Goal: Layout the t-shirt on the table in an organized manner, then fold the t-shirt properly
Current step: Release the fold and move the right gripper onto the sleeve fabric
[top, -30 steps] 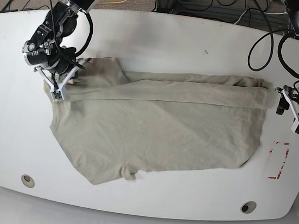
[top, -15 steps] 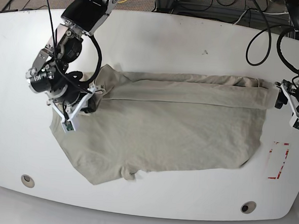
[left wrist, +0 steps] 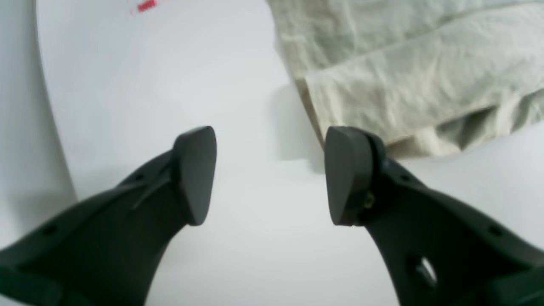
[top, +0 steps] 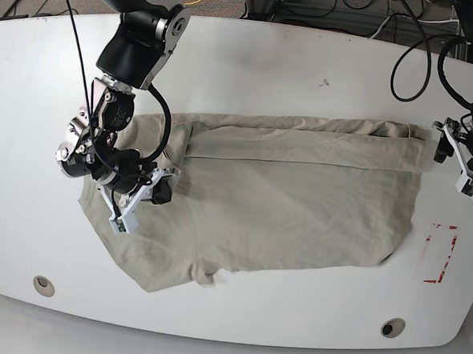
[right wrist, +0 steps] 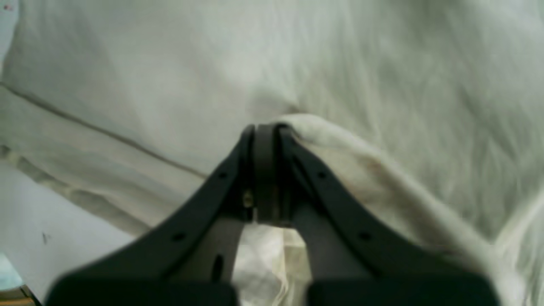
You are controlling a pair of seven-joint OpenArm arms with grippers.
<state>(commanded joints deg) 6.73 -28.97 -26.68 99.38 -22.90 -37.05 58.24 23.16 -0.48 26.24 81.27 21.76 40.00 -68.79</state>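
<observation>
The beige t-shirt (top: 283,204) lies spread across the white table (top: 252,58), its far edge folded over into a long band. My right gripper (top: 151,192) is over the shirt's left part, and in the right wrist view the right gripper (right wrist: 265,131) is shut on a raised ridge of the t-shirt (right wrist: 361,63). My left gripper (top: 454,168) hovers just off the shirt's right edge. The left wrist view shows the left gripper (left wrist: 270,174) open over bare table (left wrist: 148,85), with the folded corner of the t-shirt (left wrist: 403,63) just beyond its right finger.
A red tape rectangle (top: 441,254) marks the table near the right edge, also visible as red tape (left wrist: 146,5). Two grommet holes (top: 43,285) (top: 393,327) sit near the front edge. Cables hang behind the table's far edge.
My right gripper has moved from the shirt's far left corner toward the front and right, dragging the left fabric over the shirt's body. The left gripper has shifted slightly toward the far edge.
</observation>
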